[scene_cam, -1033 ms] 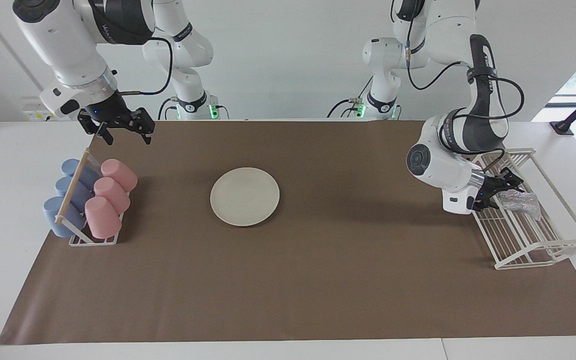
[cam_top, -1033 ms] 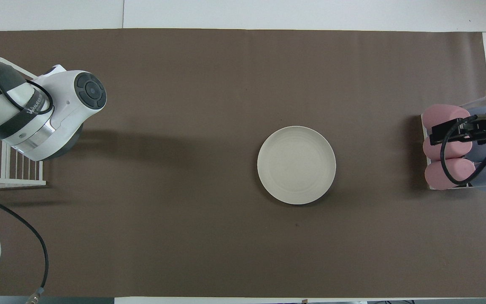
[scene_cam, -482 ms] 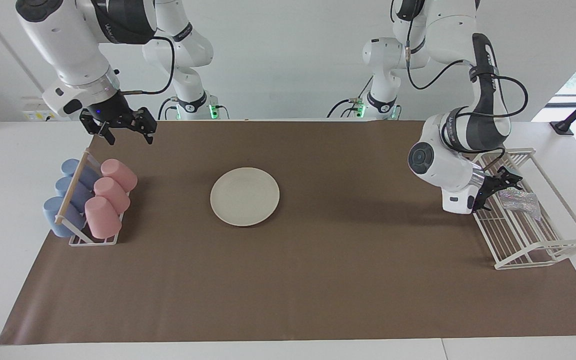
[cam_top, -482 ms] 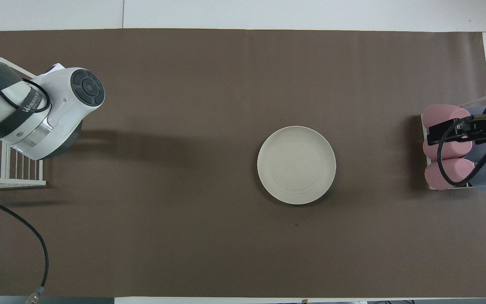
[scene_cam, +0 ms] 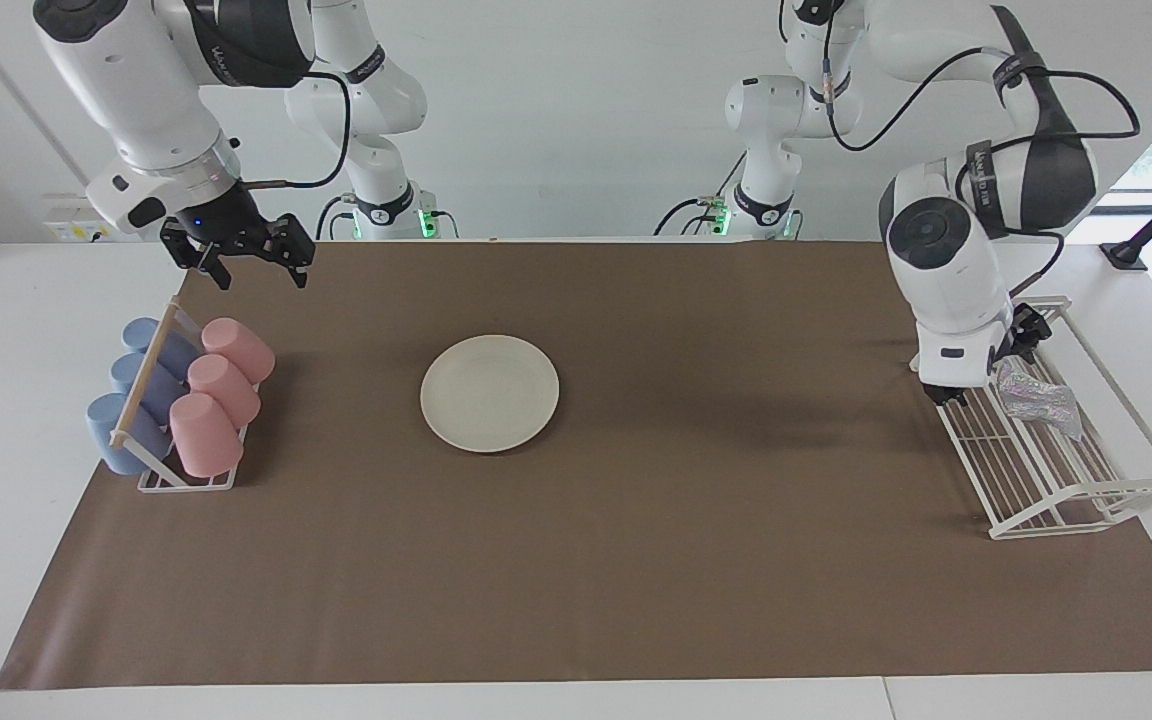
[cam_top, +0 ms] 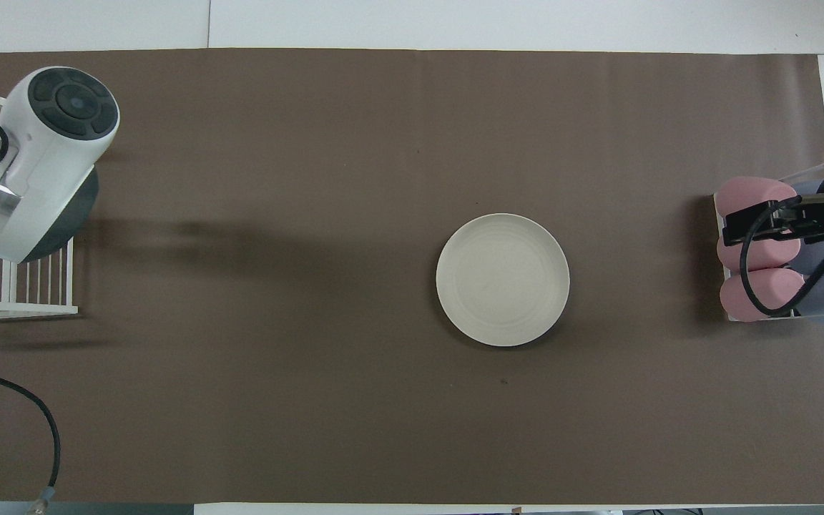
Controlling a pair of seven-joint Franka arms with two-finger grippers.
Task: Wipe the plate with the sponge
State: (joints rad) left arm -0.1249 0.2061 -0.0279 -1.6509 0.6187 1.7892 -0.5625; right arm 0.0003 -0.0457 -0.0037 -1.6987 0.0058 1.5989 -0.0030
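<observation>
Wire rack (scene_cam: 1056,480) holds sponge (scene_cam: 1036,398); plate (scene_cam: 489,392) apart.

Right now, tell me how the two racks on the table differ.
The cup rack holds three pink cups and blue cups; the wire rack holds only the sponge. The cup rack sits at the right arm's end, the wire rack at the left arm's. Both are white.

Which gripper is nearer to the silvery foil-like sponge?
Left. The left gripper is beside the sponge over the white wire rack; the right gripper hovers at the table's opposite end.
</observation>
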